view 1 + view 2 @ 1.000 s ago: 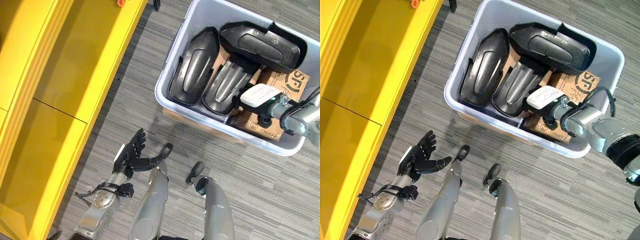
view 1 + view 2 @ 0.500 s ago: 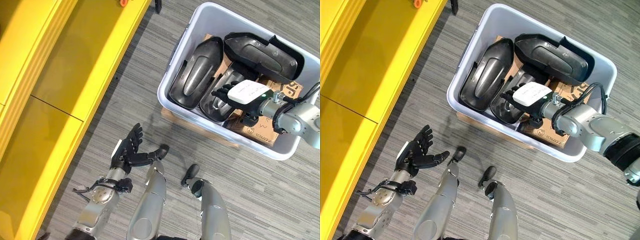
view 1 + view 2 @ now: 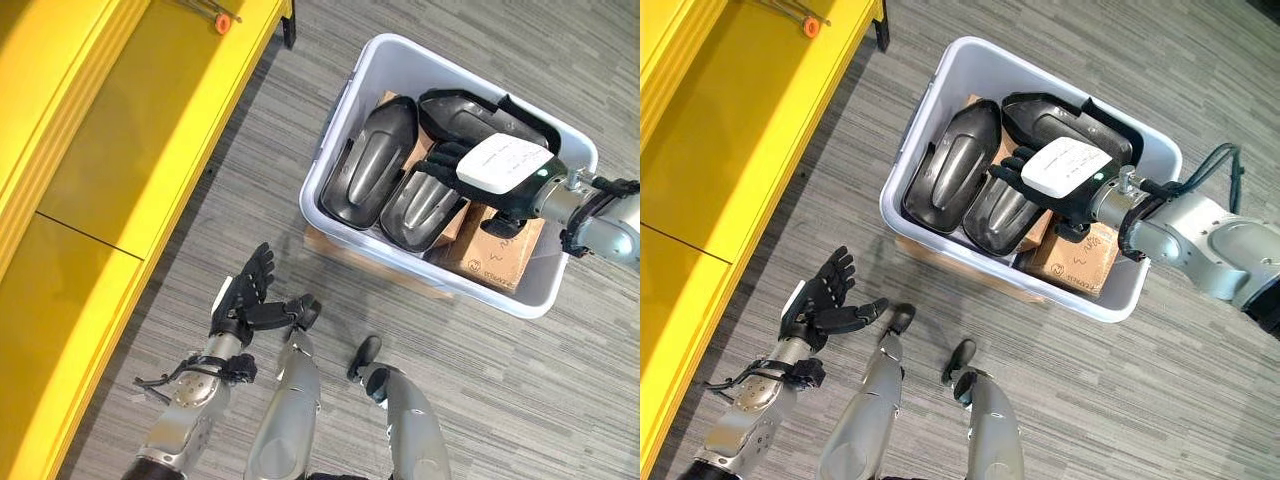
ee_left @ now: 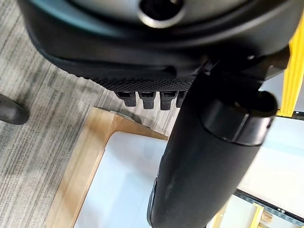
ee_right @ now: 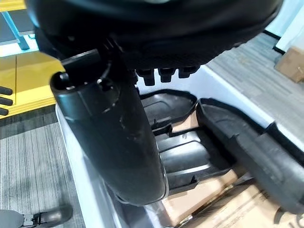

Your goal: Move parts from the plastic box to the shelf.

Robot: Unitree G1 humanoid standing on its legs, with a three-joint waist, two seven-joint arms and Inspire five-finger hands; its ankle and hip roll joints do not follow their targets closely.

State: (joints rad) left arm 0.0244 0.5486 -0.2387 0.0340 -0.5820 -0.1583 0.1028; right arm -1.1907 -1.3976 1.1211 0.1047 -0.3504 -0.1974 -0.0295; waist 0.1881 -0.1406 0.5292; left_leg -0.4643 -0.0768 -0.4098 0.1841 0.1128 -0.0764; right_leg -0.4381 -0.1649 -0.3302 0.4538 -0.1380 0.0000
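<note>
Three black molded parts lying in the plastic box, none on the yellow shelf. Right robot hand poised over them, fingers extended, holding nothing; left robot hand spread and unladen above floor.

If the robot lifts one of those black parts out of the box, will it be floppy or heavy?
Probably stiff: the black parts look like moulded shells holding their curved shape. Likely light for their size, being hollow. Their glossy, rounded backs may slip in the right hand, open above them.
</note>
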